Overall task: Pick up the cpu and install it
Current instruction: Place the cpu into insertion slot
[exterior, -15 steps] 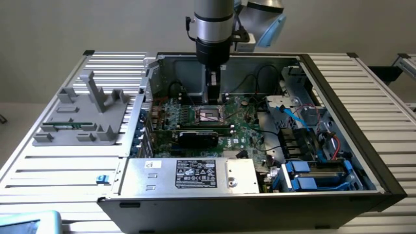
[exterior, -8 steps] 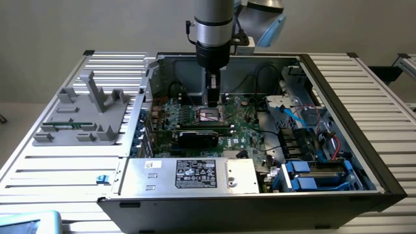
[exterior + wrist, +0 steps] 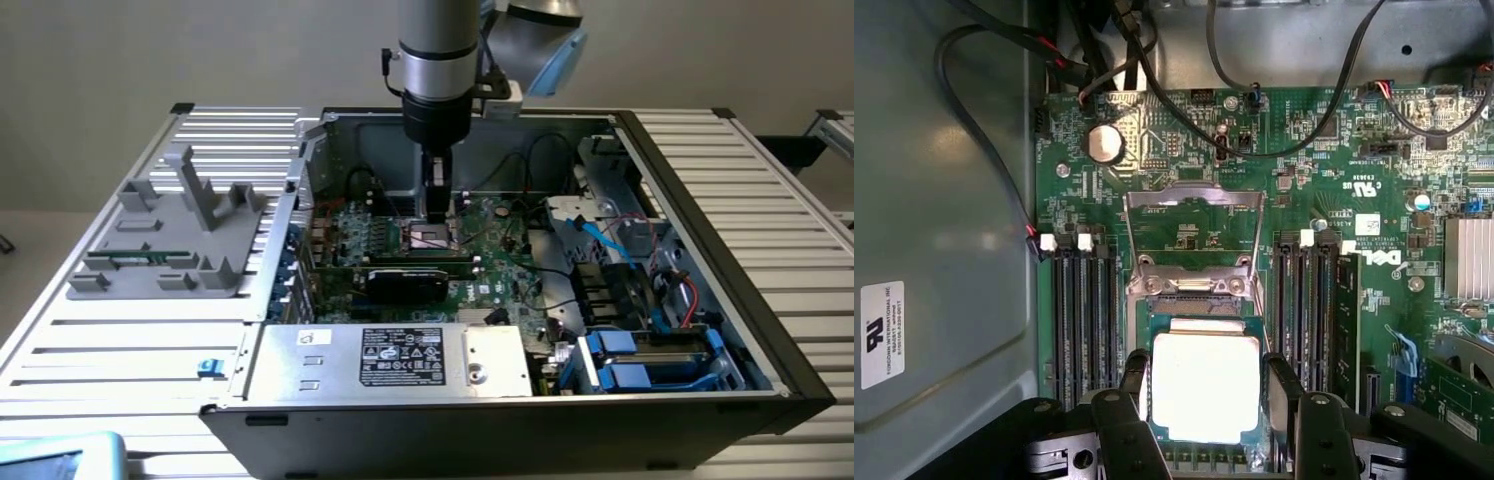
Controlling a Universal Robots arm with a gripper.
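While the arm reaches straight down into the open case, the hand is low over the motherboard, about mid-board and closer to the case's back wall than to the silver box with the white label at the front edge. From the wrist cam you can see the cpu pretty clearly: shiny square top, sitting flat between the two dark fingers, one pressed against each opposite side, so the hand looks clamped on the cpu rather than spread wide. It's lined up right over the socket, with the metal bracket flipped up and open just beyond it. Can't honestly tell if the chip is fully seated or a hair above the socket. Memory slots run along both sides of the socket, and black cables loop across the far end of the board. Over on the exterior view's left, a grey plastic holder sits on the slatted desk, well apart from the hand.
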